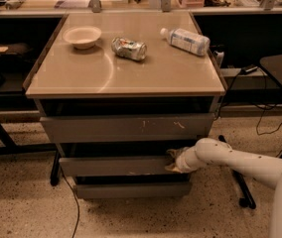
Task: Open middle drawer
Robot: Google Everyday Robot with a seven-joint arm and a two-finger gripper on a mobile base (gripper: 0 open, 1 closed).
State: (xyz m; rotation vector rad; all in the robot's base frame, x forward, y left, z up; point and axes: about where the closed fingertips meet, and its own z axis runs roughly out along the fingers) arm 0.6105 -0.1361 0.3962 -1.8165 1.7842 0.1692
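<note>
The middle drawer [113, 165] is a plain grey front between the taller scratched top front [126, 128] and the smaller bottom front [131, 190]. It stands a little forward of the cabinet, with a dark gap above it. My gripper [172, 161] reaches in from the right on a white arm [230, 160] and sits at the right end of the middle drawer's top edge, partly in the dark gap.
On the tan cabinet top [81, 76] lie a white bowl [82, 36], a crushed can [128, 48] and a plastic bottle [185, 39] on its side. A black cable [74, 202] runs over the speckled floor at left. A chair base [243, 192] stands at right.
</note>
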